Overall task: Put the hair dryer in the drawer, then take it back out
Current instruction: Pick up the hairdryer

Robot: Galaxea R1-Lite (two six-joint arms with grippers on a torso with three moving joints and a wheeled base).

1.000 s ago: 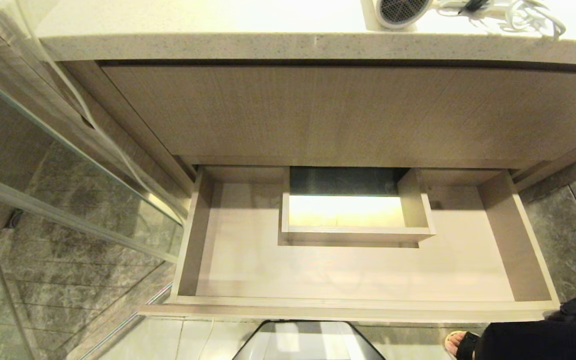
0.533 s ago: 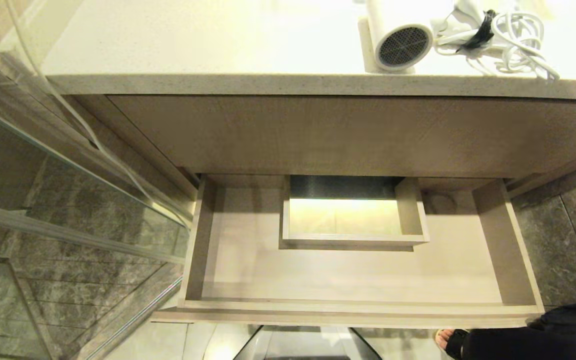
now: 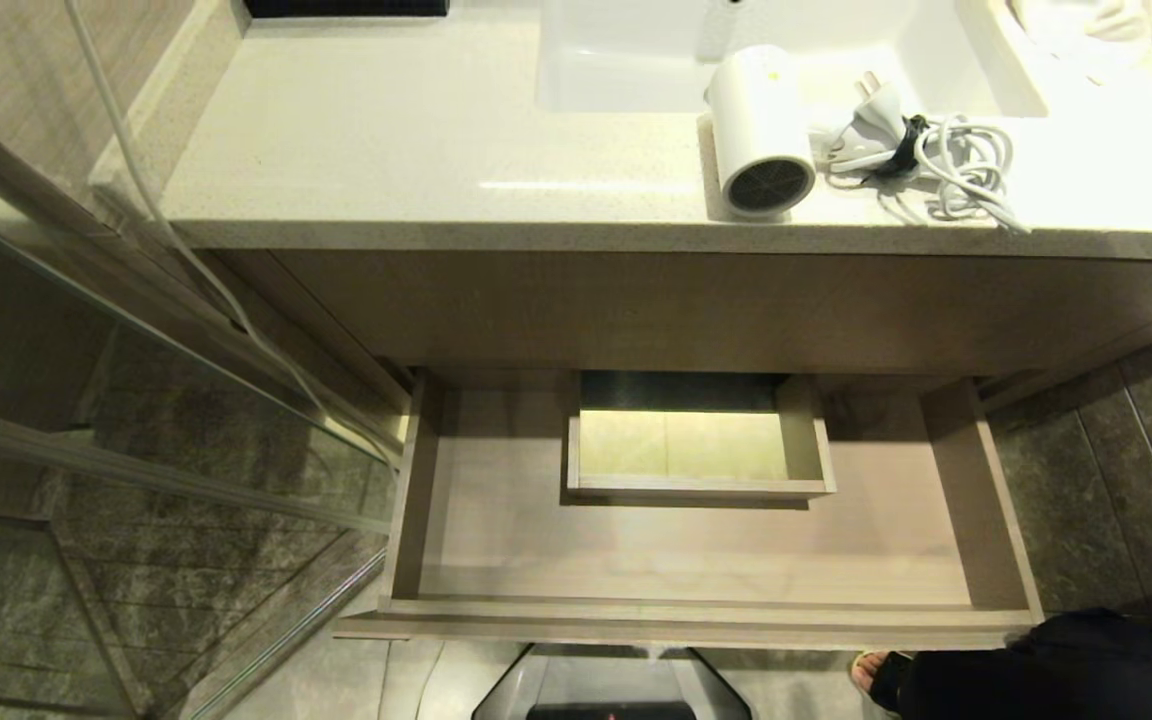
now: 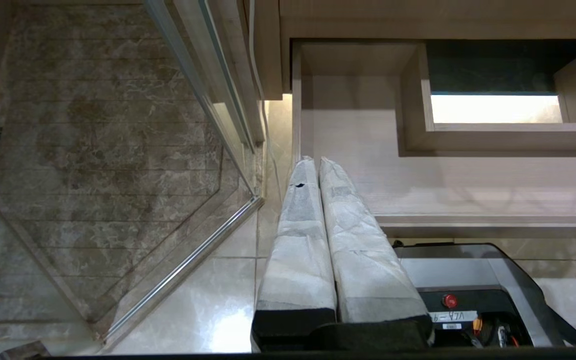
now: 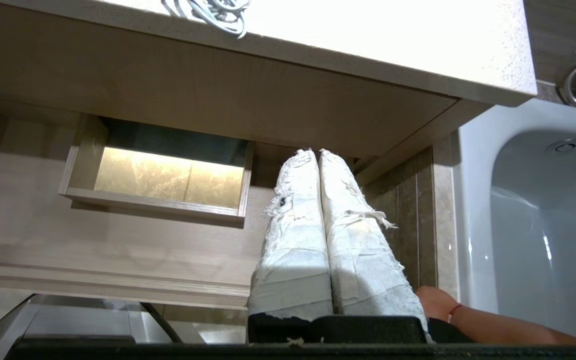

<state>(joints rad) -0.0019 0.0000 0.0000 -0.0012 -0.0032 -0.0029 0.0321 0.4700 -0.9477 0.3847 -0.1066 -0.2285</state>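
Nothing on the vanity has shifted; only the head camera has risen, so more countertop [image 3: 386, 150] and the sink [image 3: 636, 60] now show. The hair dryer [image 3: 761, 130] lies at upper right of centre, grille facing the counter's front edge, its cord [image 3: 956, 165] coiled just beside it. Below, the drawer [image 3: 706, 610] stands pulled open. Left gripper [image 4: 316, 162] and right gripper [image 5: 314, 154] have their wrapped fingers pressed together, holding nothing

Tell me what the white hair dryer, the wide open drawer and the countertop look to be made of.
White hair dryer: smooth, slightly glossy plastic, dark mesh grille. Wide open drawer: light-brown matte wood-grain board, probably laminate. Countertop: pale speckled polished stone or composite, reflecting light.
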